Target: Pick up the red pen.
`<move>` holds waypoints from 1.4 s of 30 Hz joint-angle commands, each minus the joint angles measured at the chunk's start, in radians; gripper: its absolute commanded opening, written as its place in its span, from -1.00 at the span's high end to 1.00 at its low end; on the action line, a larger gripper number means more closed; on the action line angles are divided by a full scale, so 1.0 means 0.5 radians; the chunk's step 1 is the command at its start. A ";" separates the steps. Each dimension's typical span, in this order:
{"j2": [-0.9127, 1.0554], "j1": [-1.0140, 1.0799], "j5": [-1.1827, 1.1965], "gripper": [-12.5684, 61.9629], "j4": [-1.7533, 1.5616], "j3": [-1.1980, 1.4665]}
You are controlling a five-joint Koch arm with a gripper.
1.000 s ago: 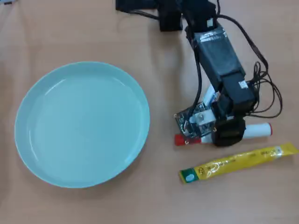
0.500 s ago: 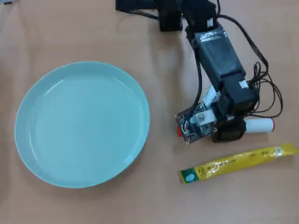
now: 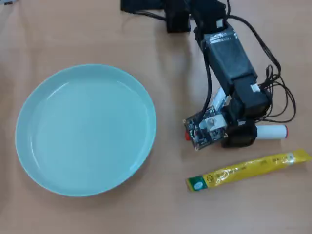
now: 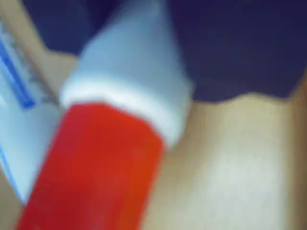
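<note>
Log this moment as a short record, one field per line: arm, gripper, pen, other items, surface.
arm: reaches from the top edge of the overhead view down over the pen
gripper: set over the pen's middle; jaws closed on it
red pen: lying across the table, white end showing right of the gripper, red cap filling the wrist view
yellow sachet: just below the pen in the overhead view, untouched
plate: light blue, at left
table: tan wood
</note>
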 commanded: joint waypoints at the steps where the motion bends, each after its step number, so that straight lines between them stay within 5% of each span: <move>1: 0.218 -0.018 0.012 0.88 0.006 -0.144; 42: 1.098 -0.028 0.006 0.88 -0.071 -0.328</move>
